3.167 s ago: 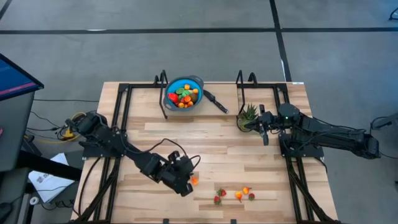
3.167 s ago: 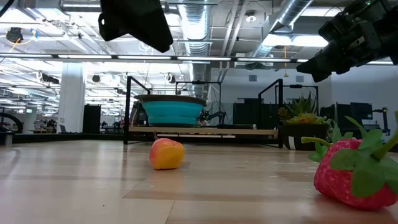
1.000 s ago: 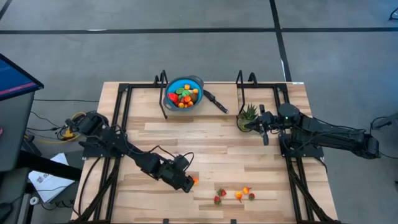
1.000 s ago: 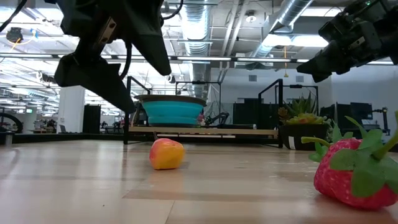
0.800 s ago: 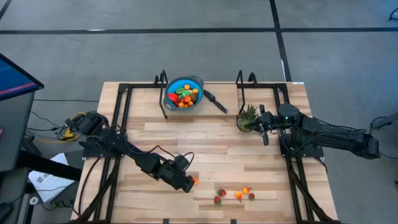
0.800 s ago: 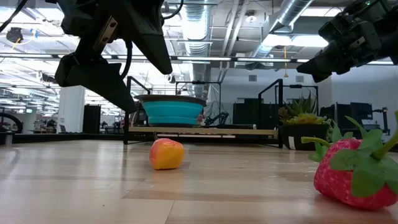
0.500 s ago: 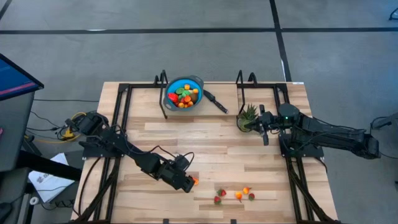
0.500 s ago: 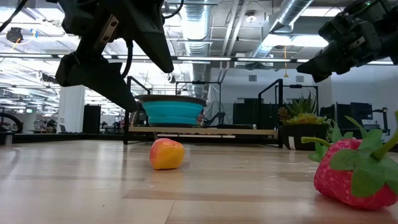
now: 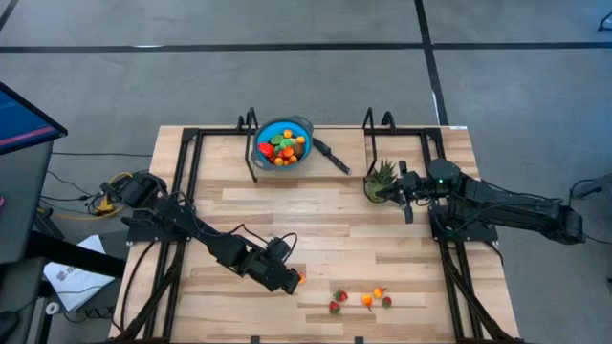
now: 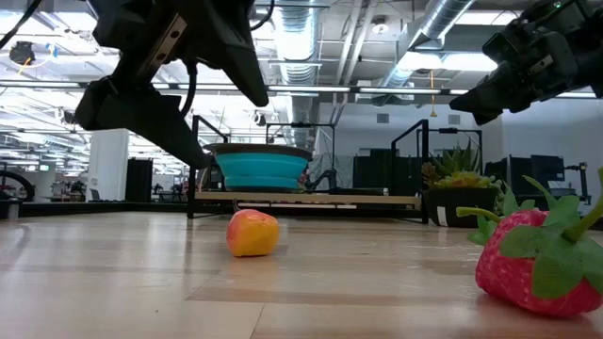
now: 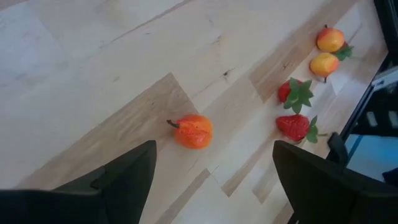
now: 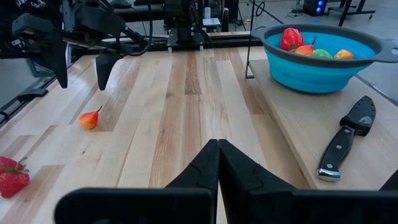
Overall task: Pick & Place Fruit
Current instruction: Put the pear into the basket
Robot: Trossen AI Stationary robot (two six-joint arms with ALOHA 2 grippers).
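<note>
Left gripper (image 9: 292,279) low over the counter (image 9: 325,225), fingers spread wide, above a small orange fruit (image 11: 193,131) without touching it; nothing grasped. Five more fruits, three strawberries (image 11: 297,127) and two orange pieces (image 11: 324,63), lie in a loose cluster near the front edge. Blue bowl (image 9: 283,142) at the back holds more fruit, too small to sort. Right gripper (image 9: 405,190) waits clenched beside the spiky plant (image 9: 380,177); a knife (image 12: 346,137) lies near the bowl.

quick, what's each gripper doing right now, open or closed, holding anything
Left gripper: open, holding nothing, over the orange fruit.
Right gripper: shut, holding nothing, by the plant.
</note>
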